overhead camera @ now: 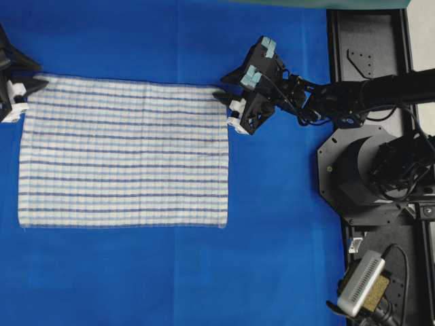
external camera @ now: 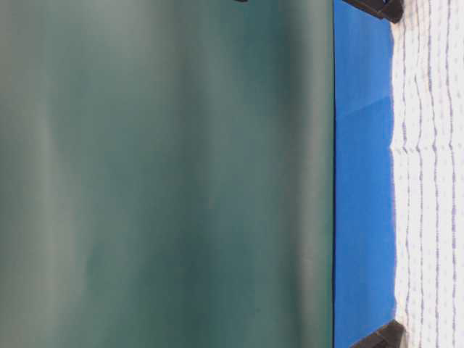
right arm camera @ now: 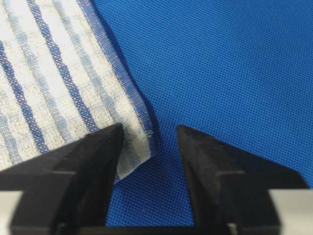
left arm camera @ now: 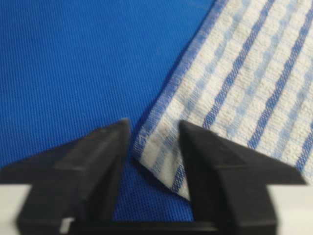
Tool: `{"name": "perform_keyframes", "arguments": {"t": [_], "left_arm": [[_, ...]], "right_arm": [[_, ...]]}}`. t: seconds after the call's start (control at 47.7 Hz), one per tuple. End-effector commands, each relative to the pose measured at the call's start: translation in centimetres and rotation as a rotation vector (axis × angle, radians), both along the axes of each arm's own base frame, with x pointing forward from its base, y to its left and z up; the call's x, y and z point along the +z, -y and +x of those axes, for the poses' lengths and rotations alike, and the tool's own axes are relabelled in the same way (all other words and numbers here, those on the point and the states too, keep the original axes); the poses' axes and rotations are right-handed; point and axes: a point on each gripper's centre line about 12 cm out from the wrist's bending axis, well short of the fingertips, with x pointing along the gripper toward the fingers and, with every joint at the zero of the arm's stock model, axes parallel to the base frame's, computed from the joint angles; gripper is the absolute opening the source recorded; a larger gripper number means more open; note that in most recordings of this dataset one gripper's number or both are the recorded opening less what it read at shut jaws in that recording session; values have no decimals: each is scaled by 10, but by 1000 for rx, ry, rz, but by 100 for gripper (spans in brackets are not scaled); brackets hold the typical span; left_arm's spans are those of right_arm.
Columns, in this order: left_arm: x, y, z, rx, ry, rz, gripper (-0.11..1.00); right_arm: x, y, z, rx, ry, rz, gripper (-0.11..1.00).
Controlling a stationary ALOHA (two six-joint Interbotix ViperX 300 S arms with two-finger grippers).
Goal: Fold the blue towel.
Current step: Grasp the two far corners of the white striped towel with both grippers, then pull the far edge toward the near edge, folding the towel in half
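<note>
The blue towel (overhead camera: 124, 151) is a white cloth with blue stripes, spread flat on the blue table covering (overhead camera: 279, 238). My left gripper (overhead camera: 27, 95) sits at its far left corner. In the left wrist view that gripper (left arm camera: 154, 125) is open, and the towel's corner (left arm camera: 161, 152) lies in the gap between its fingers. My right gripper (overhead camera: 221, 88) sits at the far right corner. In the right wrist view it (right arm camera: 149, 128) is open too, with the towel's corner (right arm camera: 134, 147) lying in the gap against the left finger (right arm camera: 93, 161). The table-level view shows the towel (external camera: 431, 181) along its right side.
A black base plate (overhead camera: 370, 41) carrying the right arm's base (overhead camera: 370, 166) stands right of the table covering. A silver-grey device (overhead camera: 360, 282) lies at the bottom right. A dark green backdrop (external camera: 167, 174) fills most of the table-level view.
</note>
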Motion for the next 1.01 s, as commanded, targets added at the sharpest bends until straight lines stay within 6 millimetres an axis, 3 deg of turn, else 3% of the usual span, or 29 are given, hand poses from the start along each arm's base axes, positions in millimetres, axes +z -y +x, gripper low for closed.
{"name": "perform_keyframes", "arguments": {"t": [0.0, 0.084, 0.21, 0.377, 0.629, 0.796, 0.985], "left_arm": [[4, -3, 4, 2, 13, 8, 31], [3, -2, 3, 0, 5, 3, 16], [3, -1, 3, -3, 4, 3, 6], [6, -1, 5, -7, 13, 8, 6], [33, 4, 7, -23, 58, 27, 6], [45, 16, 10, -65, 79, 31, 6], [53, 38, 11, -128, 98, 18, 6]], "right_arm": [[3, 3, 3, -1, 16, -12, 57], [3, 3, 3, 0, 14, -12, 40], [4, 1, 5, 9, 17, -13, 18], [5, 0, 5, 11, 19, -14, 18], [30, -2, 4, 14, 69, -37, 18], [43, -7, 3, 28, 83, -37, 18], [50, -29, 6, 80, 81, -3, 18]]}}
